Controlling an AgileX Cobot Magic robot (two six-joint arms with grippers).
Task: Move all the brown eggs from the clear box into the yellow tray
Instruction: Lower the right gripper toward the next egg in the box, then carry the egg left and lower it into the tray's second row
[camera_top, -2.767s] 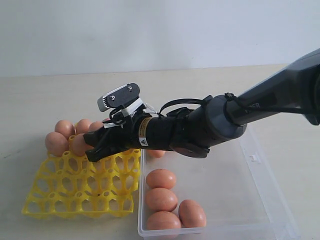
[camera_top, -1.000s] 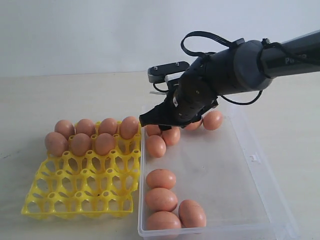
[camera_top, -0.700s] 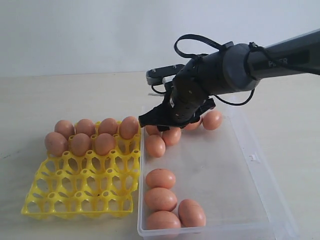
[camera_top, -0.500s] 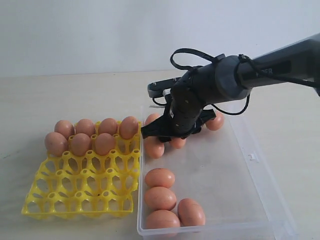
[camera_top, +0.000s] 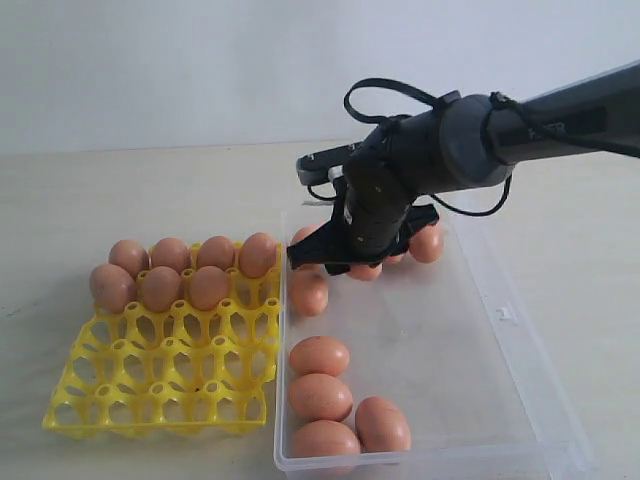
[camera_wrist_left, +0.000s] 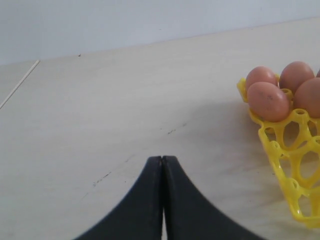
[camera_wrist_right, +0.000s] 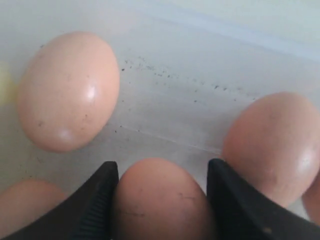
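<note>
The yellow tray (camera_top: 160, 390) holds several brown eggs (camera_top: 208, 286) in its two far rows. In the clear box (camera_top: 470, 380), more brown eggs lie in a near group (camera_top: 320, 396) and a far group (camera_top: 427, 243). My right gripper (camera_top: 332, 263) is low inside the far left of the box. In the right wrist view this gripper (camera_wrist_right: 161, 169) is shut on one brown egg (camera_wrist_right: 160, 200), a finger on each side, with other eggs (camera_wrist_right: 67, 90) close beside it. My left gripper (camera_wrist_left: 162, 159) is shut and empty over bare table beside the tray's corner (camera_wrist_left: 280, 160).
The box stands right against the tray's right edge. A small clasp tab (camera_top: 507, 314) sits on the box's right wall. A pale wall runs behind the table. The left arm is out of the exterior view.
The right arm left the tray, swung back over the box's far eggs and dropped among them, its fingers now closed round one egg. The left gripper's earlier state is not shown.
</note>
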